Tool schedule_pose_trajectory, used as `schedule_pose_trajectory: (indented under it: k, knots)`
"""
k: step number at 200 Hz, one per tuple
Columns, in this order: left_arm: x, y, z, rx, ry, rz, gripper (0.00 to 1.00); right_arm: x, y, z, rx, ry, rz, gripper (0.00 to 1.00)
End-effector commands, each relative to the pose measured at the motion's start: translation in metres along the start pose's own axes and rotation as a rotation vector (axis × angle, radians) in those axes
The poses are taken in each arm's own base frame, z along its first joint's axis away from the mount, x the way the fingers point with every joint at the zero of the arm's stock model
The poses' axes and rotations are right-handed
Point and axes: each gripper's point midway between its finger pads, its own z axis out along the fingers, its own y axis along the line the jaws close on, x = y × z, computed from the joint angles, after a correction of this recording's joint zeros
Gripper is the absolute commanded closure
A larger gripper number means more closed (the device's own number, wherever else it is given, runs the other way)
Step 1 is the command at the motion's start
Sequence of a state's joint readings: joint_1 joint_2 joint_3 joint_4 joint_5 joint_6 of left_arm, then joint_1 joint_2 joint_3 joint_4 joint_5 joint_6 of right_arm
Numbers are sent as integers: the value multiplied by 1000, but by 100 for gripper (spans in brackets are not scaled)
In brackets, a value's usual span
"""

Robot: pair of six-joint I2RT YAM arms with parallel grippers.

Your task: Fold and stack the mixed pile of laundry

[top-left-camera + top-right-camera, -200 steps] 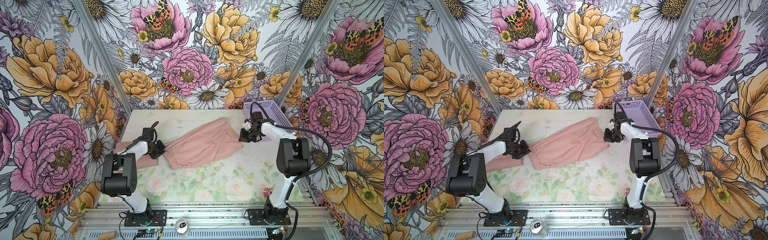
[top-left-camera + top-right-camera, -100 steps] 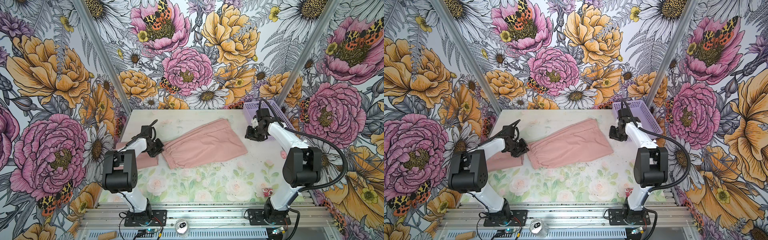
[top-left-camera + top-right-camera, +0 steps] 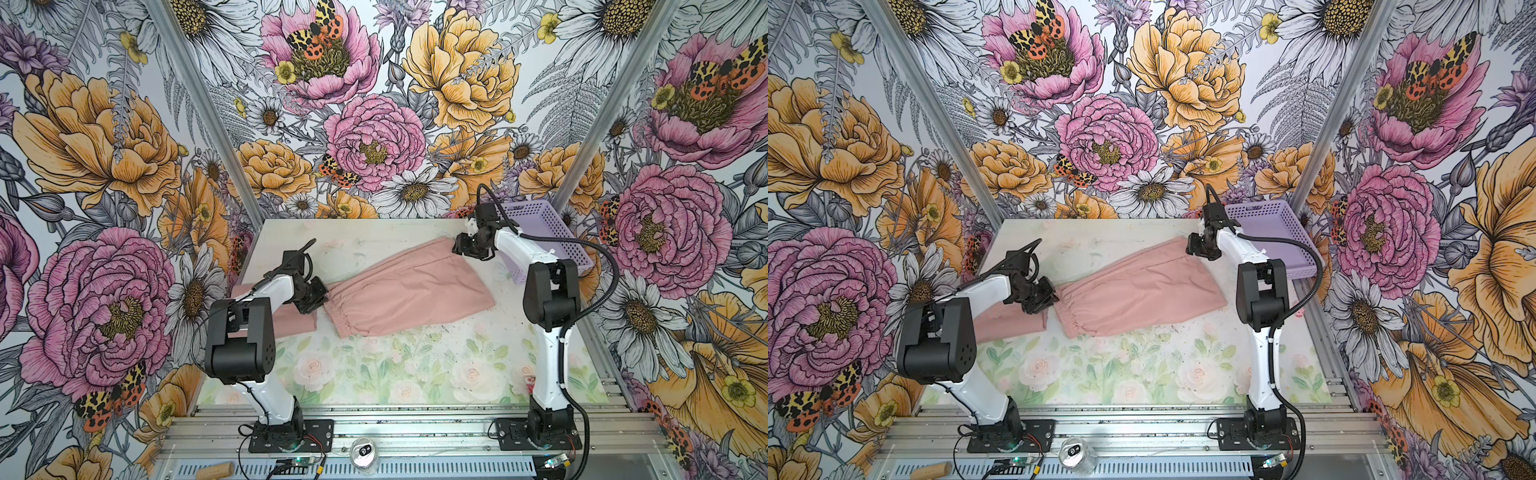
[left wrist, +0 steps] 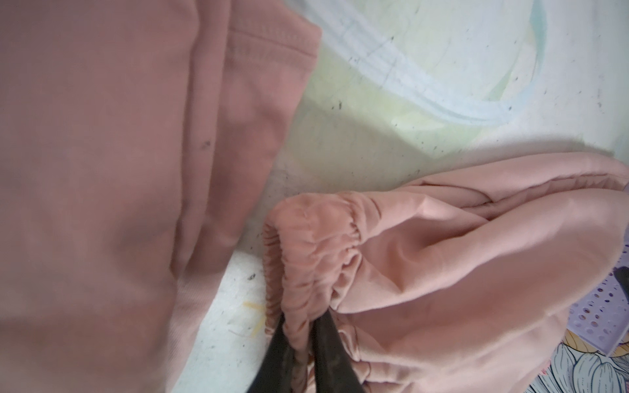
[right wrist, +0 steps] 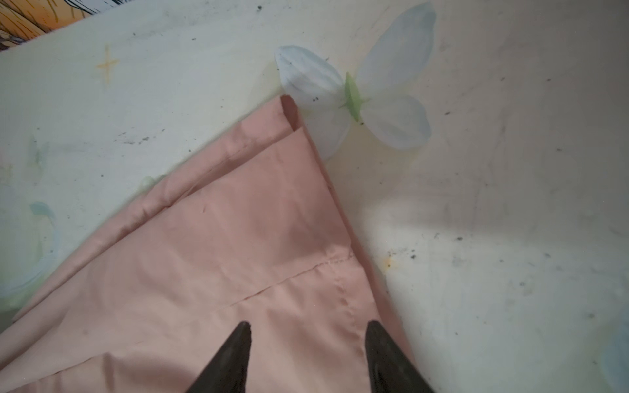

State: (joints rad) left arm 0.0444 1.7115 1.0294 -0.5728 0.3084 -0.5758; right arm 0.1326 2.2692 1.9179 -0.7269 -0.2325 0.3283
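**Caption:** While your left gripper is clamped on the gathered waistband, your right gripper stands with its jaws apart over the opposite hem corner.

**Detail:** From the left gripper, the elastic-waist piece runs off to the right of the fingertips. Its long axis lies flat on the table and points across at the right gripper, so each hand has one end. The right fingers straddle bare cloth and grip nothing; you cannot tell whether they touch it. On the left gripper's other side, the folded pink garment lies just beside the waistband, with a strip of table between. The basket sits behind the right wrist. In my judgement, any fold needs the right hand to close first.
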Motion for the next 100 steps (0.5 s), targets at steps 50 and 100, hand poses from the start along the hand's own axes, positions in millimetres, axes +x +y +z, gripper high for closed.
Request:
schedule_pose_trajectory:
  k: [50, 100]
  knots:
    - [-6, -2, 2, 13, 4, 14, 87, -10, -4, 33, -99, -15, -29, 41]
    - [-5, -2, 3, 14, 9, 13, 87, -11, -5, 42, -184, -19, 20, 52]
